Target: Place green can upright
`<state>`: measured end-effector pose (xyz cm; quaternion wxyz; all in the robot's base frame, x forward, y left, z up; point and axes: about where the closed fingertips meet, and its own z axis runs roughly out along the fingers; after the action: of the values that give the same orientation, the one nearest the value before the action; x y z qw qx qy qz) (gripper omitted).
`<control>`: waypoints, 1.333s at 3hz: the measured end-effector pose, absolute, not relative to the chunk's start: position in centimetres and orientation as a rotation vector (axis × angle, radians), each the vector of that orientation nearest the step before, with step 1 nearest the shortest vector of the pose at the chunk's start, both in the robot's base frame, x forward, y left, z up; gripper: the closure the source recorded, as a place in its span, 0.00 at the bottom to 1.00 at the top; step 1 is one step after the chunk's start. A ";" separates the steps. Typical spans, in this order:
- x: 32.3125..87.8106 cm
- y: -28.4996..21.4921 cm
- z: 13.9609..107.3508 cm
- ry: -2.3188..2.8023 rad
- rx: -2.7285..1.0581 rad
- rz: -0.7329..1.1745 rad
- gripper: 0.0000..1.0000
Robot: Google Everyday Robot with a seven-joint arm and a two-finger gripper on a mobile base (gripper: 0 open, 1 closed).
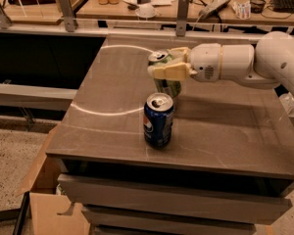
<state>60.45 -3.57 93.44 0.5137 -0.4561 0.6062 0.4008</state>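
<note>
Mid-frame, the gripper (167, 65) is closed tight on the green can (167, 87), almost upright. Setting it down seems left.

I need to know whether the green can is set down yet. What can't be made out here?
- Base of the green can, camera view: the blue can in front hides it, so contact with the table cannot be told.
- Label of the green can: the gripper, clamped around the can's middle above the table, covers it.
- Far end of the arm: cut off by the right edge.
</note>
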 end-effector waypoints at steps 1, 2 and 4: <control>60.1 -3.5 92.5 1.398 -1.059 1.012 1.00; 60.0 -3.8 91.8 1.360 -1.023 1.050 0.83; 59.7 -4.6 91.4 1.325 -0.996 1.067 0.30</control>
<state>59.74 -4.65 91.36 0.5523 -0.4211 0.5604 0.4512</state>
